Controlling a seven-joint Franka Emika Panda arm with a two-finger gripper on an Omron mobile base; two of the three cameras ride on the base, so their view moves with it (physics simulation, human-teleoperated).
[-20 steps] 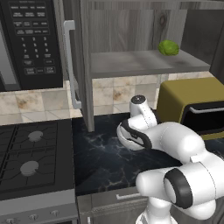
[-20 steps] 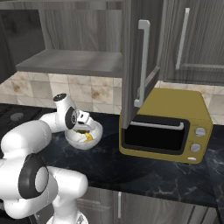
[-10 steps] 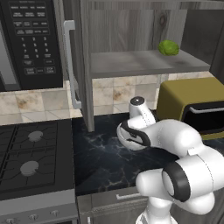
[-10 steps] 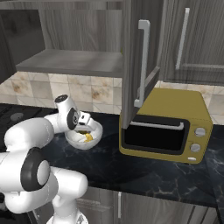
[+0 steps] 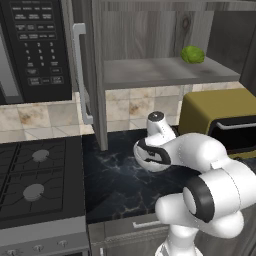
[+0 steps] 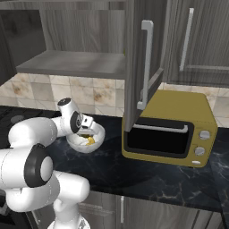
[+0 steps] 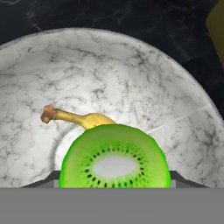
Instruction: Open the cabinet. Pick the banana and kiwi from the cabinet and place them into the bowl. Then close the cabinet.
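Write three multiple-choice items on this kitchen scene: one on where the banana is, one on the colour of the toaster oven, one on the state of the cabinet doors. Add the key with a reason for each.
1. Where is the banana?
A. on the cabinet shelf
B. in the bowl
C. on the stove

2. What colour is the toaster oven?
A. olive yellow
B. red
C. white

3. How do the doors of the cabinet stand?
A. both shut
B. removed
C. open

Key: 1 B, the hand view shows it lying on the bowl's bottom behind the kiwi. 2 A, its casing is olive yellow in both base views. 3 C, the grey shelf is exposed, with a green lumpy fruit on it.
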